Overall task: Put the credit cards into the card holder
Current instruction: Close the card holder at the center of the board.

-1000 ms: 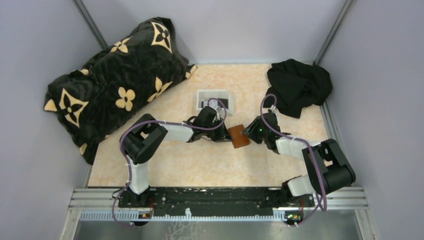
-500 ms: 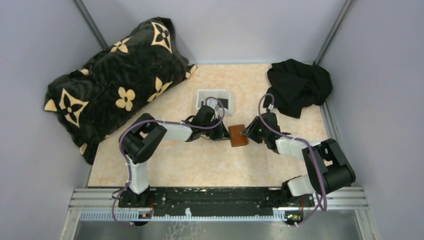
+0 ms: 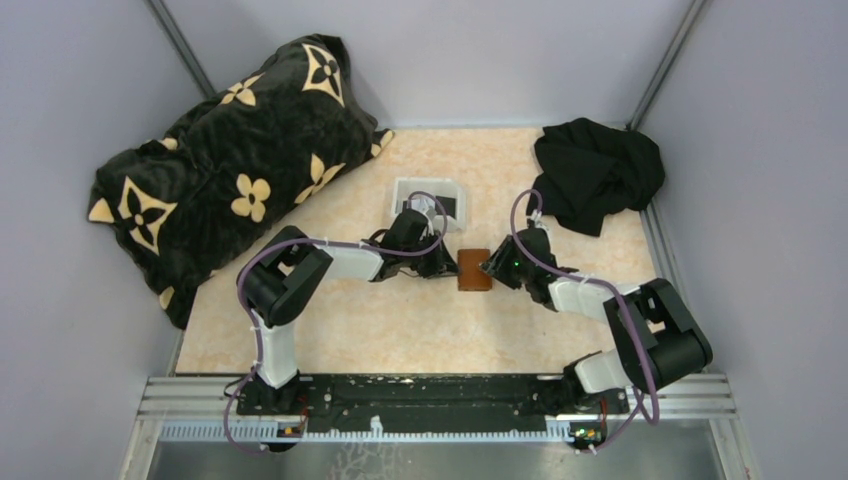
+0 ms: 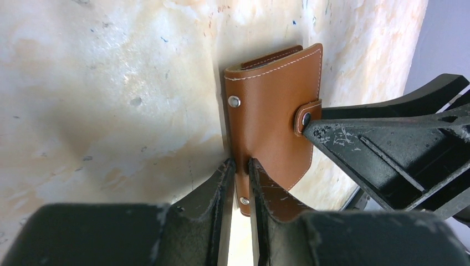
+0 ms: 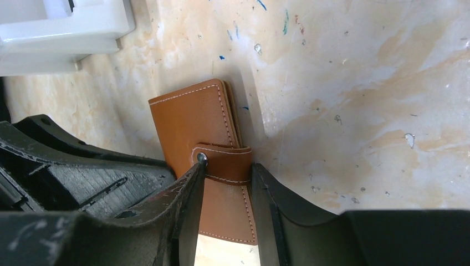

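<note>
Both forearms lay low over the surface (image 3: pixel 400 330), reaching inward to meet at its centre. The left claw (image 4: pixel 239 163) pinched the left edge of the closed card holder (image 3: pixel 474 270). The right claw (image 3: pixel 490 267) clamped its snap strap (image 5: pixel 228 162).

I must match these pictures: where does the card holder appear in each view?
Top external: card holder, middle of the table.
Left wrist: picture's centre, slightly right.
Right wrist: left of centre.
Shared landmark: its snap strap, visible in both wrist views.
</note>
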